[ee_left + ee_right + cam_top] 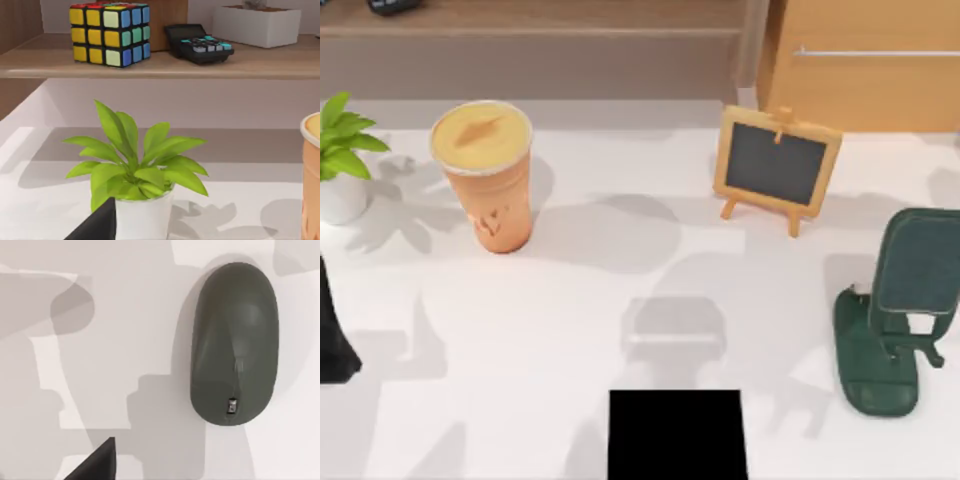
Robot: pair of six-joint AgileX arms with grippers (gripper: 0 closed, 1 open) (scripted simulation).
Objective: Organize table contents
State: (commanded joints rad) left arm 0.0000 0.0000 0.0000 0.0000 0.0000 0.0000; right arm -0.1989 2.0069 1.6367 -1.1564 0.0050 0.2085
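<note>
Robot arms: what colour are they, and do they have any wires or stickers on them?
My left arm is a plain, matte black, bulky shape. The left gripper and the right gripper each appear as a dark charcoal pointed wedge with flat, smooth faces. No wires, stickers or markings can be seen on these parts.

no text, brand or number can be read anywhere. the cup (pixel 485 180) carries a faint pale mark on its side, too blurred to make out. the chalkboard (pixel 776 165) is blank. the calculator (pixel 200 44) keys show no legible figures, and the cube (pixel 110 33) has plain coloured squares. the mouse (pixel 235 342) bears no label.
</note>
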